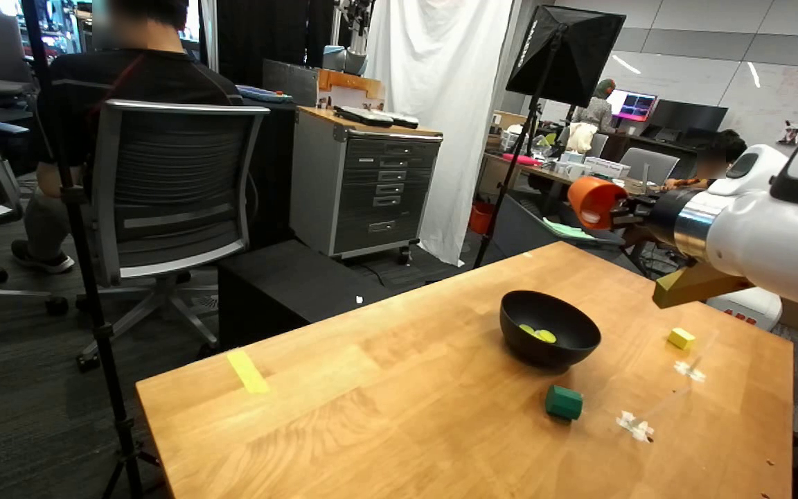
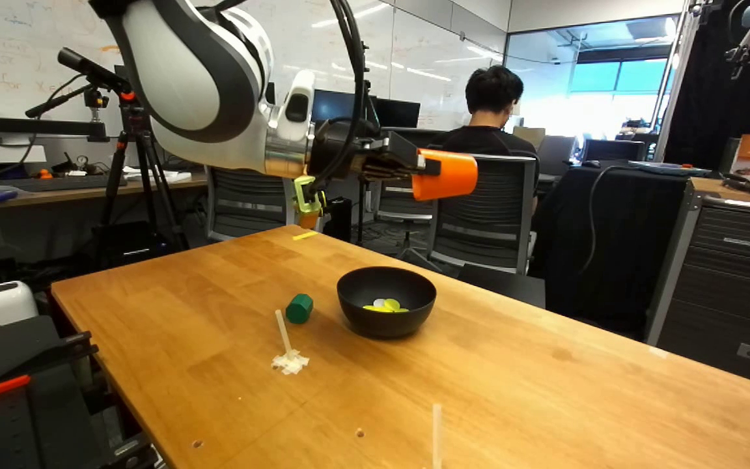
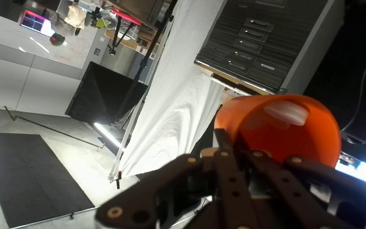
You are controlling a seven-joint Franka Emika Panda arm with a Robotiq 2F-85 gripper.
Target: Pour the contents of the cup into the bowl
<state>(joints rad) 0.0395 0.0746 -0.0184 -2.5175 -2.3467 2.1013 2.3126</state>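
Observation:
My gripper [image 3: 232, 138] is shut on the wall of the orange-red cup [image 1: 587, 197], one finger outside and one inside. Held high above the table, the cup [image 2: 453, 176] lies on its side, its mouth turned back toward the gripper. In the wrist view a whitish piece [image 3: 286, 112] shows inside it. Below stands the round black bowl [image 1: 541, 346], upright on the table, in both exterior views. Yellow-green bits, the contents [image 2: 385, 306], rest in the bowl's bottom with a whitish one among them. The wrist view does not show the bowl.
A green block [image 1: 564, 403] lies close to the bowl on the wooden table [image 1: 371, 402]. Farther along is a small yellow block [image 1: 681, 338]. Thin pale rods stand up from the table, one on a white tape patch [image 2: 290, 361]. A black box [image 1: 302, 277] sits beyond the edge.

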